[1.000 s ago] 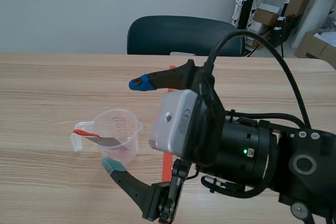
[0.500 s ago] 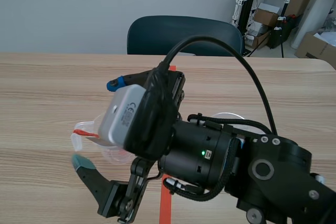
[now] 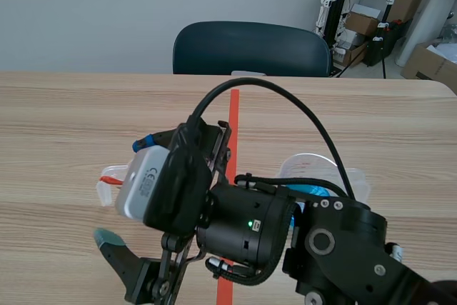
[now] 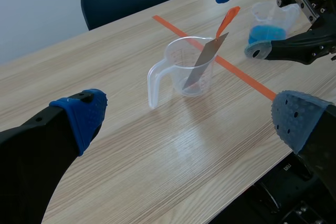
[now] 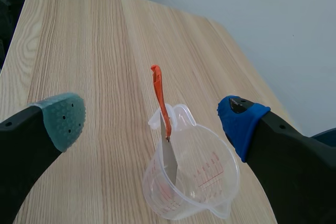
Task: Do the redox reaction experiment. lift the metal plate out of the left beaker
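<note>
Left gripper point(image 4: 191, 116): fingers held wide apart, nothing gripped.
Right gripper point(image 5: 149, 120): fingers spread, nothing gripped, left beaker point(image 5: 202, 179) seen ahead.
Metal plate point(image 5: 169, 161): leaned inside left beaker, orange handle point(image 5: 159, 90) raised above rim.
Chair point(image 3: 250, 48): set behind table point(image 3: 71, 105).

Left beaker point(image 5: 191, 182): clear plastic, red graduation marks. Metal plate point(image 5: 169, 165): dull grey, topped by an orange-red strip point(image 5: 159, 95). Right beaker point(image 4: 268, 22): clear, holding blue liquid point(image 4: 265, 34). Bench point(image 5: 79, 51): pale wood grain, crossed by an orange-red tape line point(image 4: 236, 72). Right jaws' pads point(image 5: 60, 116): one grey-green and dotted, one blue. Chair point(image 3: 250, 48): dark blue.
</note>
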Available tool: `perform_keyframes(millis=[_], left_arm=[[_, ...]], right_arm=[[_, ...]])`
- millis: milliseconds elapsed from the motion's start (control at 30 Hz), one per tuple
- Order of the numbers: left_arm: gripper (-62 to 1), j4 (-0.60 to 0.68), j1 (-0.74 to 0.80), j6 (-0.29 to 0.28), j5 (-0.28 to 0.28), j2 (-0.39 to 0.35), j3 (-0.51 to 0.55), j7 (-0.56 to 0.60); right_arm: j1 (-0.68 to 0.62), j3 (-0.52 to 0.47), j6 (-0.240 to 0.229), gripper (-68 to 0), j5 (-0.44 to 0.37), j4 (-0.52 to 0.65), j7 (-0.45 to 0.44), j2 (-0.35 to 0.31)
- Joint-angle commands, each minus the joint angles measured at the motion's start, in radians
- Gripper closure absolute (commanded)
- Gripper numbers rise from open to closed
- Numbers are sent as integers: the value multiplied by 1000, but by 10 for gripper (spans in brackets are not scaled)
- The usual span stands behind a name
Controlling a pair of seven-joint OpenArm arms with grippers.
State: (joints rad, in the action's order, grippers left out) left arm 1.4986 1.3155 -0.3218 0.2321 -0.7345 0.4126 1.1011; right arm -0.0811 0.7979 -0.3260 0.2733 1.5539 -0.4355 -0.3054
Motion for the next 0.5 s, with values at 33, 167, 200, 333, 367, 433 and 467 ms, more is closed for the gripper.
perform_keyframes(millis=[33, 167, 200, 333, 367, 433, 467], left_arm=[[-623, 11, 1, -2, 10, 0, 5, 17], [-623, 11, 1, -2, 10, 0, 5, 17], [-623, 11, 1, -2, 10, 0, 5, 17], [-623, 11, 1, -2, 10, 0, 5, 17], [-623, 11, 1, -2, 10, 0, 5, 17], [-623, 11, 1, -2, 10, 0, 5, 17], [-623, 11, 1, -2, 10, 0, 5, 17]], right_arm=[[12, -5, 4, -474, -10, 21, -11, -6], [12, -5, 5, -402, -10, 21, -11, -8], [12, -5, 14, -380, -10, 21, -11, -8], [13, -5, 24, -333, -10, 21, -12, -8], [15, -5, 24, -334, -10, 21, -16, -7], [19, -5, 23, -334, 1, 21, -24, -6], [24, -5, 23, -334, 11, 21, -27, -5]])
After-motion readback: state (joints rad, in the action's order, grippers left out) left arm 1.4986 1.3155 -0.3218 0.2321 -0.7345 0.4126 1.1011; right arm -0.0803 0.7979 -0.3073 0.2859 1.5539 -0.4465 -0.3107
